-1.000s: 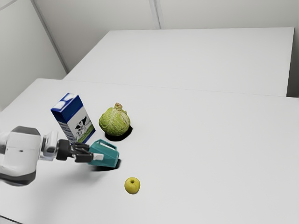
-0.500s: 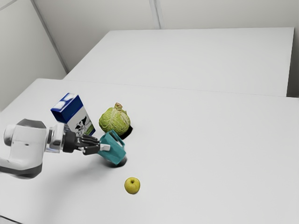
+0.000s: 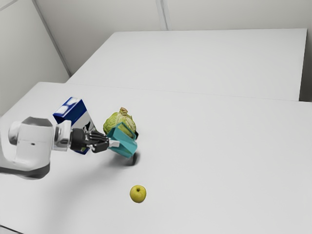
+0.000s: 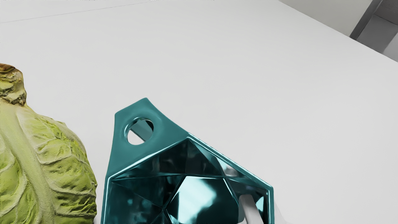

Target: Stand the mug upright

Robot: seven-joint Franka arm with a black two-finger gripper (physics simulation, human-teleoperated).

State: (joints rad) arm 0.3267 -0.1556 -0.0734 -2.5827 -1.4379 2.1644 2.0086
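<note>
One carton [image 3: 73, 111], blue and white, partly covered, at left of frame. One black gripper [image 3: 114, 144], closed on wall of teal mug [image 3: 125, 145], left of centre; mug held tilted above table [image 3: 214, 161], cabbage [image 3: 116, 120] partly hidden behind. One yellow apple [image 3: 138, 194], lower down.

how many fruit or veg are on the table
2: the cabbage, partly behind the mug in the exterior view, and the yellow apple, nearer that view's bottom edge.
</note>
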